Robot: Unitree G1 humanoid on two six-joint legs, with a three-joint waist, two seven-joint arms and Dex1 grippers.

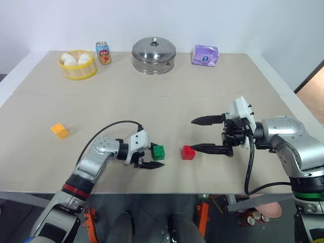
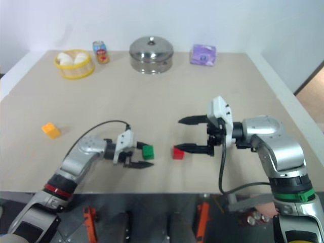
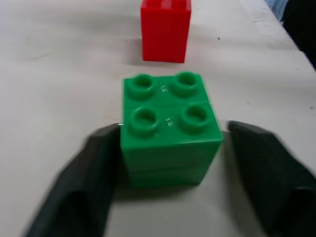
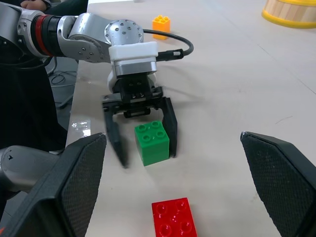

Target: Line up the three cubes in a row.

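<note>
**Green cube sitting between spread fingers, red cube just beyond**

Along the far edge of the desk (image 1: 152, 96) a yellow basket (image 1: 77, 66) holding white eggs, a drink can (image 1: 104, 52) whose printed label is too small to read, a lidded steel pot (image 1: 154, 55) and a purple packet (image 1: 204, 55) are standing well apart from the cubes. Nothing is lying between the three cubes or blocking the way to them.

The green cube (image 3: 170, 131) is resting stud-side up on the desk near its front edge, between the fingers (image 3: 84, 182) of the left gripper (image 1: 150, 157). Those fingers are standing spread on either side of it, with a sliver of space showing at each side in the left wrist view. The red cube (image 1: 188, 152) is sitting just beside the green one, on its right. The right gripper (image 1: 206, 134) is hovering by the red cube with its fingers spread wide, the lower finger reaching close to that cube and pinching nothing. The orange-yellow cube (image 1: 59, 130) is lying alone, far off to the left.
</note>
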